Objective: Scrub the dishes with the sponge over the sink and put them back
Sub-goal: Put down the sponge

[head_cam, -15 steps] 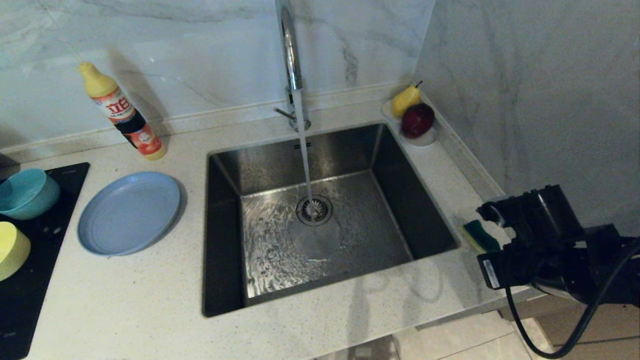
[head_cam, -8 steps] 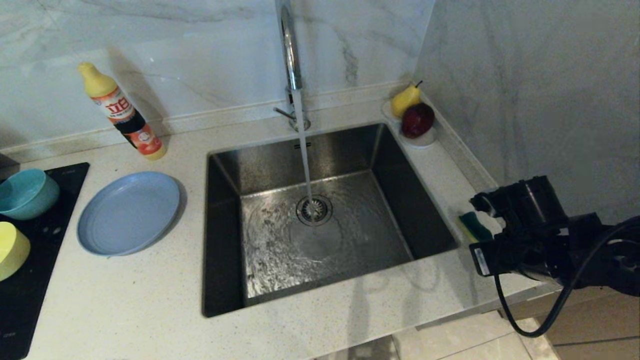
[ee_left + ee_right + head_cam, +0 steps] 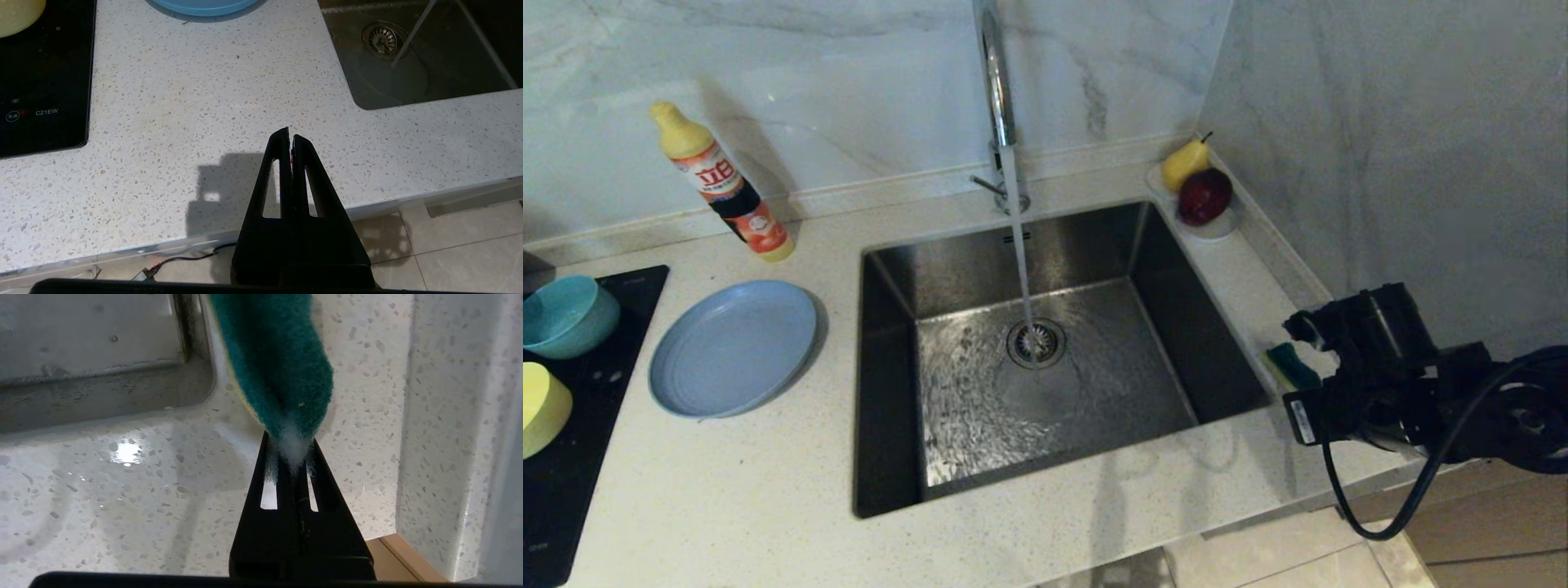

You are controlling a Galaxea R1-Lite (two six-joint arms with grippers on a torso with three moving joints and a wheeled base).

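Right gripper pinched closed on near end of green-faced, yellow-foam wavy sponge, apparently resting on the speckled white counter just right of the square steel sink, probably so scrubbing happens under the running tap. Flat grey-blue plate, teal bowl, yellow bowl parked well left, untouched. Left gripper closed empty above counter's front edge, idle.

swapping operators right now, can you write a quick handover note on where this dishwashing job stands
Right gripper: fingers shut, tips at the near end of the sponge, which lies on the counter to the right of the sink; whether they pinch it I cannot tell.
Left gripper: fingers shut, empty, parked over the counter's front edge.
Dishes: plate on the counter left of the sink; teal bowl and yellow bowl on the black cooktop.
Tap is running into the sink.
Done: nothing scrubbed yet by the look of it.
Left: take the sponge, scrub each dish over the sink, put them back.
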